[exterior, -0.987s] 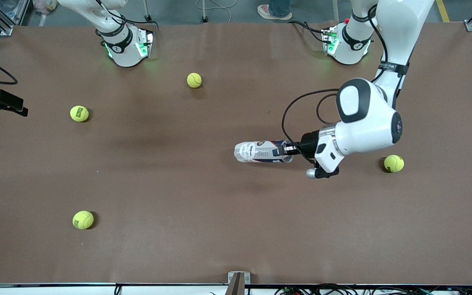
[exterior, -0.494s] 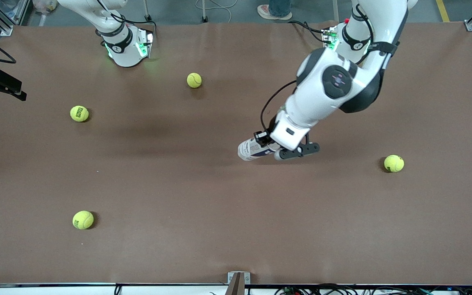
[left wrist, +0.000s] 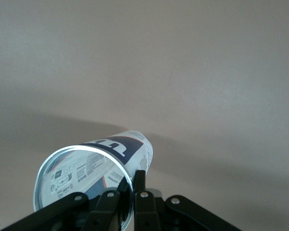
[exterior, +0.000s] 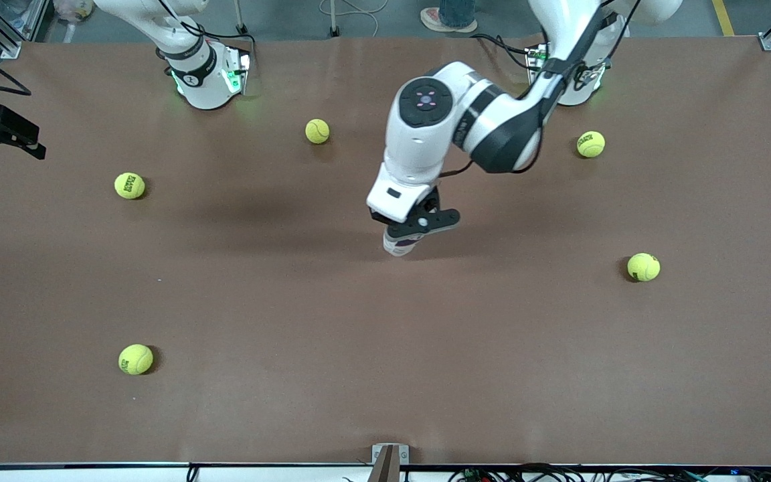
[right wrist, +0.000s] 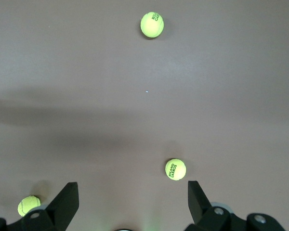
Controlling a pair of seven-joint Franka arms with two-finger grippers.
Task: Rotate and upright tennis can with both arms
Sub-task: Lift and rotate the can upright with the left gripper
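**Tipping the can up by its open rim**

Gripping the tennis can (left wrist: 94, 166) at its open mouth, my left pincer (exterior: 414, 225) has its fingers (left wrist: 140, 192) closed across the thin rim, one inside the tube and one outside. The can leans steeply on the brown surface (exterior: 292, 301), closed end down, near the middle and well apart from every tennis ball (exterior: 643, 266); the front view hides most of it under my wrist.

I judge it very light and empty: clear plastic wall, nothing inside. That wall looks thin and flexible, so a hard squeeze could buckle the rim, and the slick label could slip. The rim pinch works for levering; a hold around the body would be steadier.

My right pincer (right wrist: 130, 204) waits spread wide and empty at its own end, above a tennis ball (right wrist: 175, 169) far from the can.
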